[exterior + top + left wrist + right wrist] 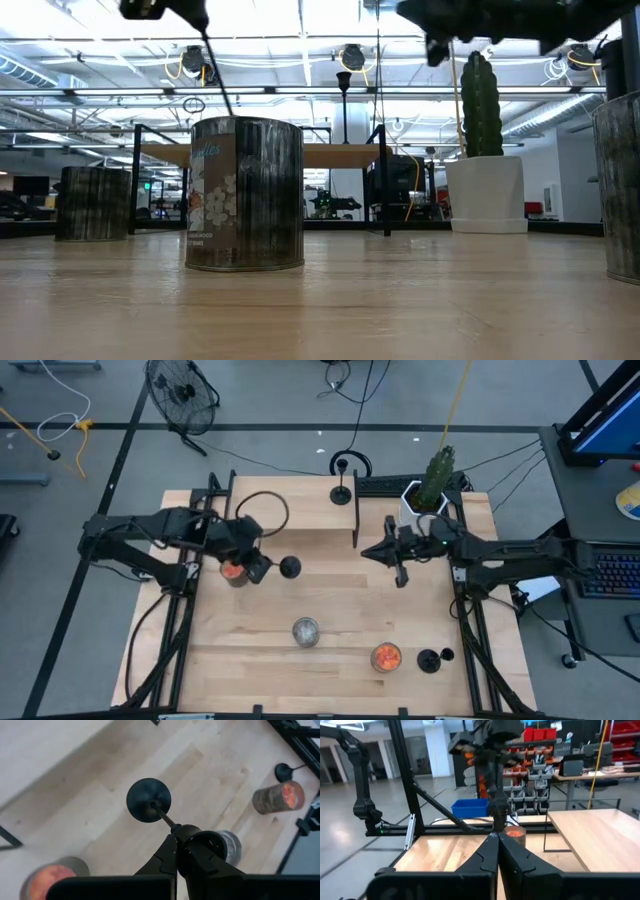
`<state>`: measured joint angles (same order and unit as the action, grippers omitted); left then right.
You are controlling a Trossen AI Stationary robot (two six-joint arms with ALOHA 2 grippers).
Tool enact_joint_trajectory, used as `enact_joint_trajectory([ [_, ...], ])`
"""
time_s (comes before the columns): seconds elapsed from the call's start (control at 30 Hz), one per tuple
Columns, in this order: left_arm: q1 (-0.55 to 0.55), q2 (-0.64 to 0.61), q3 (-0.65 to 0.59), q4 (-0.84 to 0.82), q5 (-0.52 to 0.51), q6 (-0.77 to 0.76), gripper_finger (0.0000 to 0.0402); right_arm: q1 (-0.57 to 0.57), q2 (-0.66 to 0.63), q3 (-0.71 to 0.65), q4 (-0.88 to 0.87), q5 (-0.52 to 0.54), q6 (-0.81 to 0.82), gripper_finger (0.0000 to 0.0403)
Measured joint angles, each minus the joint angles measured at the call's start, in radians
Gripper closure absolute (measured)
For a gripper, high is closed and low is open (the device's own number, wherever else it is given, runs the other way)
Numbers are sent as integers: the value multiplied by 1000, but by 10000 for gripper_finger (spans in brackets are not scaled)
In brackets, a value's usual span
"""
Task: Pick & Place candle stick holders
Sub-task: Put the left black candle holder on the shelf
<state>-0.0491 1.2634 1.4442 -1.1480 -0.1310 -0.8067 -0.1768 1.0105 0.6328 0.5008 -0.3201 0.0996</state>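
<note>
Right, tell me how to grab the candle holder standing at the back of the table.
Take the back candle holder by its thin stem, just under the small cup, fingers either side. It stands upright, so coming down from above probably suits best. The black frame post close beside it crowds a sideways approach.

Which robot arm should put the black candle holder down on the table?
The right arm, I think, after the left hands it over. The left hand is already shut on the candle holder, lifted above the table. The right hand holds nothing and hovers farther off, near the cactus pot.
</note>
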Motion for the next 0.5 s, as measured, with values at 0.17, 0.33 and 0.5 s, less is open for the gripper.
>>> enact_joint_trajectory([
  [0.17, 46, 51, 40, 2, 11, 64, 394, 28, 121, 87, 2, 0, -50, 384],
  [0.33, 78, 78, 56, 49, 47, 101, 394, 46, 230, 171, 0, 1, -67, 346],
  [0.5, 92, 78, 56, 138, 79, 129, 394, 53, 323, 246, -7, 2, -67, 303],
])
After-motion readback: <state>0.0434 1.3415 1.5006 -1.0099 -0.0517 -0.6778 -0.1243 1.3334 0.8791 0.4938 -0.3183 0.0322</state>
